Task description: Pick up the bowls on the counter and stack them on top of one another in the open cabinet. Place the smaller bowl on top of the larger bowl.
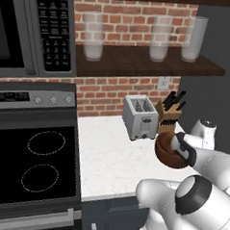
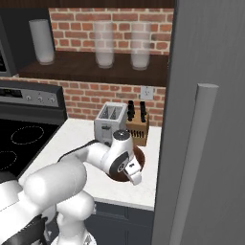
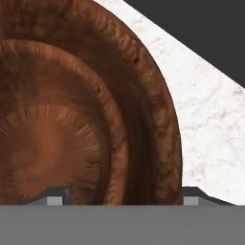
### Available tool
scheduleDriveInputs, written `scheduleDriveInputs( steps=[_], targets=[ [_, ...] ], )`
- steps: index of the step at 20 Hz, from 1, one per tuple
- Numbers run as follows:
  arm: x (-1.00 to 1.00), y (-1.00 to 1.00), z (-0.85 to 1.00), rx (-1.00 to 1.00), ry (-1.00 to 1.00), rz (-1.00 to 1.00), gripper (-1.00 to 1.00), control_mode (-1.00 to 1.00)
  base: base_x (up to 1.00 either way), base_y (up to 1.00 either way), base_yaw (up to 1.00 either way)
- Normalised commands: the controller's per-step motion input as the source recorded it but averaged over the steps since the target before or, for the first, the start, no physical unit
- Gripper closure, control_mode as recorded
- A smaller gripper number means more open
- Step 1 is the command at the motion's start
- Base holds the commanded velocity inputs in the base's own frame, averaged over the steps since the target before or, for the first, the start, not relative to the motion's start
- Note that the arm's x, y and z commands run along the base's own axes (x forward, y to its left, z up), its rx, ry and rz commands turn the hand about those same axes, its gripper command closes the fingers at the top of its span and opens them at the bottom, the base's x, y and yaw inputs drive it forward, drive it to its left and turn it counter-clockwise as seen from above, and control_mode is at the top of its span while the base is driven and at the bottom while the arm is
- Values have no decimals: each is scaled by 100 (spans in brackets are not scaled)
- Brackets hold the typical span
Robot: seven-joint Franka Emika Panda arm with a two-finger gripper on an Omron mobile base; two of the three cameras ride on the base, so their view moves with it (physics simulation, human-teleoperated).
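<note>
A wide, glossy reddish-brown wooden bowl (image 1: 166, 155) (image 2: 140, 154) (image 3: 72, 119) sits on the white counter (image 1: 109, 155) (image 2: 76, 139) (image 3: 206, 119), just in front of the knife block. It is about as broad as the toaster, so it looks like the larger bowl. My gripper (image 1: 178, 149) (image 2: 132, 173) (image 3: 123, 198) is down at its right rim. The jaws stand apart, one tip inside the bowl and one outside, with the wall between them. The smaller bowl is nested inside the larger one. The open cabinet (image 1: 134, 62) (image 2: 81, 67) is the dark shelf above, with a brick back.
A silver toaster (image 1: 140, 117) (image 2: 110, 122) and a knife block (image 1: 169, 113) (image 2: 138, 125) stand behind the bowl. Three tall glasses (image 1: 93, 36) (image 2: 104, 44) occupy the shelf. Left are the black stovetop (image 1: 32, 165) and microwave (image 1: 30, 30). A tall grey panel (image 2: 210, 119) walls the right.
</note>
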Motion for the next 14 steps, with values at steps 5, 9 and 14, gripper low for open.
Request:
scheduleDriveInputs(
  steps=[5,9,14],
  targets=[
    [0,0,0,0,0,0,100,-100,0,0,0],
    [0,0,10,0,0,0,100,-100,0,0,0],
    [-13,30,78,0,-11,0,100,-100,0,0,0]
  ],
)
